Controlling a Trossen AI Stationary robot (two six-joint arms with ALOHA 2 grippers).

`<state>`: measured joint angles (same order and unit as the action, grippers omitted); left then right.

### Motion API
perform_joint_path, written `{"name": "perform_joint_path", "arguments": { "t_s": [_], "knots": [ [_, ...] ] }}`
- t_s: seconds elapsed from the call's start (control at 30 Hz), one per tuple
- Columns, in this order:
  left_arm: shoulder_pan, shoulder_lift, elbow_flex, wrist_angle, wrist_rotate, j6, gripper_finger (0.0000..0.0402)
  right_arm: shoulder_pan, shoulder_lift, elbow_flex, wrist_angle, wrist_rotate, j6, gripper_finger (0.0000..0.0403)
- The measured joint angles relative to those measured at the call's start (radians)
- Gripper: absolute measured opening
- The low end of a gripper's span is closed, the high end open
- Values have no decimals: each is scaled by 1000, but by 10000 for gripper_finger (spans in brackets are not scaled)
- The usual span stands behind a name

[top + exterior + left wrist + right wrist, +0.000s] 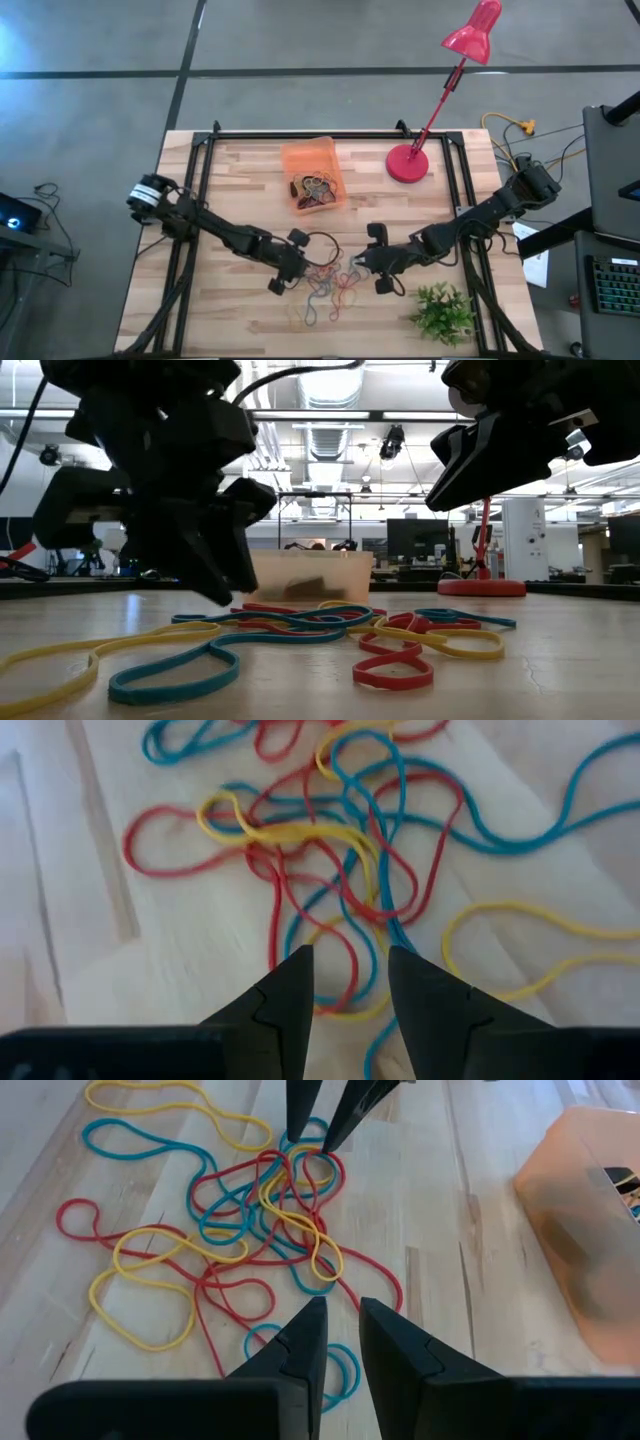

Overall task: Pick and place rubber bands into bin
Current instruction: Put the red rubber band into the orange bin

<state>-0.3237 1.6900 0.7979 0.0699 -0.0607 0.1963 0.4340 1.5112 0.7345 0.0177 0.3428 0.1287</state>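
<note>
At about seven o'clock from the table's middle, the left gripper (283, 272) hangs low over the near edge of the pile with its dark fingers (285, 995) narrowly apart and nothing between them; strands of red and blue pass under the gap.

The rubber bands (330, 290), thin red, yellow and blue elastic loops, lie flat in a loose tangle on the pale wooden table (230, 320) at six o'clock, between the two grippers. They look light, limp and stretchy, and interlocked, so I judge that lifting one strand would drag its neighbours. The best hold seems to be where several strands cross at the knot's centre (295, 1210), or an outlying yellow loop for a single band.

The small translucent orange rectangular plastic bin (313, 175) sits at twelve o'clock, well apart from the pile, some bands already inside.

At five o'clock the right gripper (381, 268) hovers beside the pile, its fingers (300, 1345) also narrowly parted and empty.
</note>
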Motion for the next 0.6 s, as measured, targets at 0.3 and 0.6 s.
{"name": "perform_joint_path", "arguments": {
  "t_s": [0.3,0.6],
  "knots": [
    [4,13,6,7,-6,0,115,0,0,-2,12,0,0,52],
    [10,13,1,27,-8,-1,115,0,0,-3,16,0,0,52]
  ]
}}
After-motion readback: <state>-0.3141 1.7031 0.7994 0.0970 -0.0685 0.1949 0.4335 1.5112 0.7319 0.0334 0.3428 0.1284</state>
